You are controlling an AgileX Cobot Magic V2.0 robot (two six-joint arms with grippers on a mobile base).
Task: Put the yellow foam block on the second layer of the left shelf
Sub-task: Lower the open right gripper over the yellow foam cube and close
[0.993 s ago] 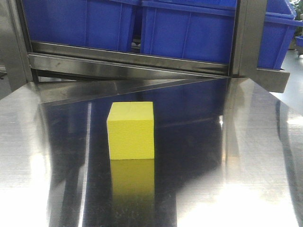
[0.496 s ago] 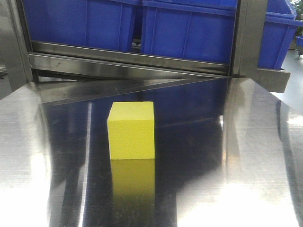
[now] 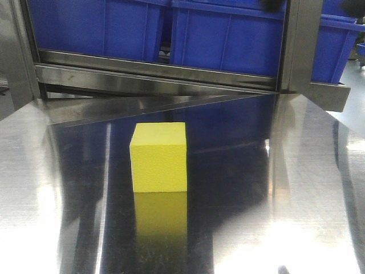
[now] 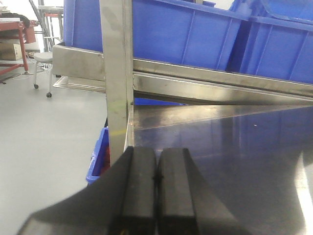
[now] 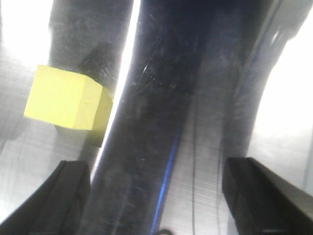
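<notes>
While the left end effector is resting closed and empty at the counter's left edge, the yellow foam block is sitting ungrasped at mid-frame. The right end effector is hanging wide open, the block showing upper left of its view, probably readying the pick.

L gripper: I see both fingers pressed flat together, seam running 6 to 12 o'clock, tips aimed at 12. R gripper: jaws spread wide, one finger low at 7 o'clock, other at 5, tips only in frame, slightly blurred.
</notes>
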